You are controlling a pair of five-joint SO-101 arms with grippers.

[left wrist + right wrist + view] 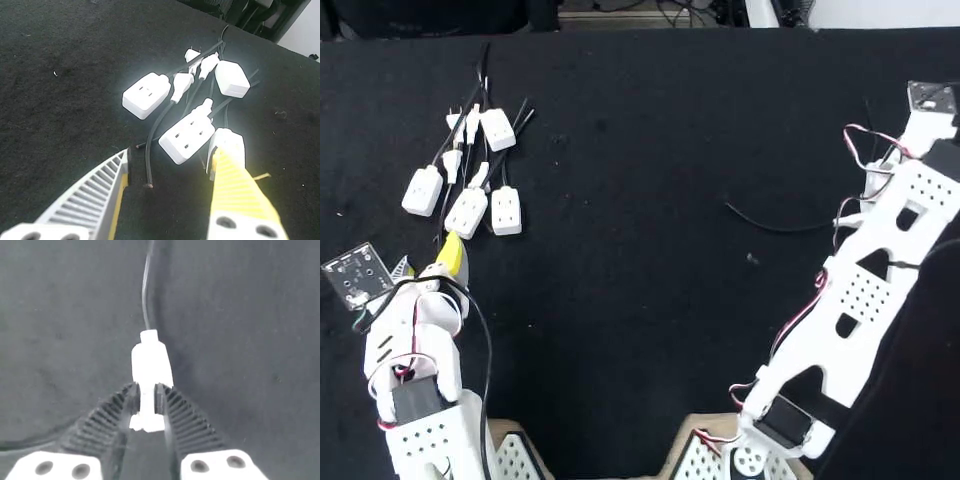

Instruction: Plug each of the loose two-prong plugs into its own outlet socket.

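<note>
Holding: right gripper (147,392) pinched onto a white plug (148,365), jaws nearly together w/ the plug body between them. Thin cord (145,290) runs from the plug out over the black table (250,315).
Right wrist vs high: the grip shows close-up from the wrist. High view gives the right arm (865,290) stretched along the table's right side, w/ a black wire (770,226) on the cloth near it. Can't tell if that's the same cord.
Left gripper: (171,152) part open, nothing in it. Grey finger (107,177) and yellow finger (235,185) spread just short of the cluster.
Sockets: four white sockets (467,212) bunched at the table's far-left area, just ahead of the left gripper, well apart from the right arm.
Left wrist vs high: wrist shows slot faces on two sockets, a third w/ no slots showing, a fourth partly behind the yellow finger. High view shows the layout only.
Loose plugs: three small white loose plugs (182,85) lie among dark cords between the sockets, none inserted.
</note>
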